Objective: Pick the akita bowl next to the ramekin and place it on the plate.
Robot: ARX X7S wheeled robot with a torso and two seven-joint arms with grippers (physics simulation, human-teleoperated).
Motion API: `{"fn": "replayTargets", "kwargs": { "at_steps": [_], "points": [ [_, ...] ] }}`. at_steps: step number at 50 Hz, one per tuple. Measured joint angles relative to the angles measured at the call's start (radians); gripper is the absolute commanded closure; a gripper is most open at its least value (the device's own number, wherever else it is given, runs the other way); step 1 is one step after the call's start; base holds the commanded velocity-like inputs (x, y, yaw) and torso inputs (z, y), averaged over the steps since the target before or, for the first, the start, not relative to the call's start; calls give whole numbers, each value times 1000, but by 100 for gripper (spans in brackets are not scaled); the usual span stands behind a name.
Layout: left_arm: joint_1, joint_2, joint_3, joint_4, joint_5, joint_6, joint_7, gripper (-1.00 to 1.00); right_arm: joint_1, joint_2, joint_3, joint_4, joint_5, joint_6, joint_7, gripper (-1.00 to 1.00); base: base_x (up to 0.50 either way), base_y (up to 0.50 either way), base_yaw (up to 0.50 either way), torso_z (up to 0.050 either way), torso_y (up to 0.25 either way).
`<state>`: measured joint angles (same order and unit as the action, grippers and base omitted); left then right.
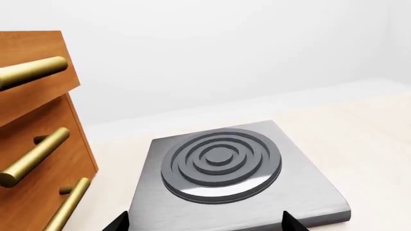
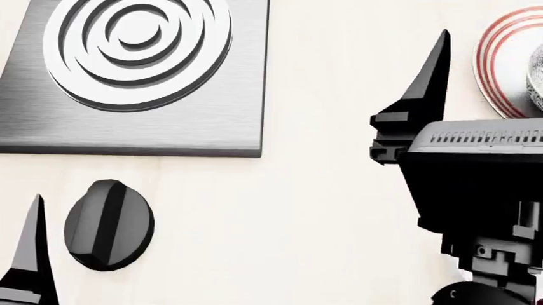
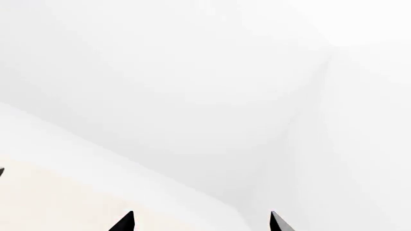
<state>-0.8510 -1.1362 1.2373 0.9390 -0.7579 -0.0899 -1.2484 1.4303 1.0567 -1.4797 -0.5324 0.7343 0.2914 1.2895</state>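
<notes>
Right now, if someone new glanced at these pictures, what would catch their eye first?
Probably the square brushed-metal hob with raised concentric rings, filling the head view's upper left, with a round black knob on the counter just below it. Next, the white plate with red rings, cut off at the right edge behind the right arm. The left wrist view adds a wooden drawer cabinet with brass bar handles beside the hob.

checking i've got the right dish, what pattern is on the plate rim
Red concentric rings on white; the plate shows only in the head view.
</notes>
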Motion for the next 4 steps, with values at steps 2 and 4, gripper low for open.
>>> {"fn": "replayTargets", "kwargs": {
  "at_steps": [2, 4],
  "points": [
    [0, 0, 0, 1, -1, -1, -1, -100, -4, 0, -4, -15, -10, 5, 9, -100, 0, 0, 0, 0, 0],
    [-1, 0, 0, 2, -1, -1, -1, -100, -8, 0, -9, -30, -20, 11, 18, -100, 0, 0, 0, 0, 0]
  ]
}}
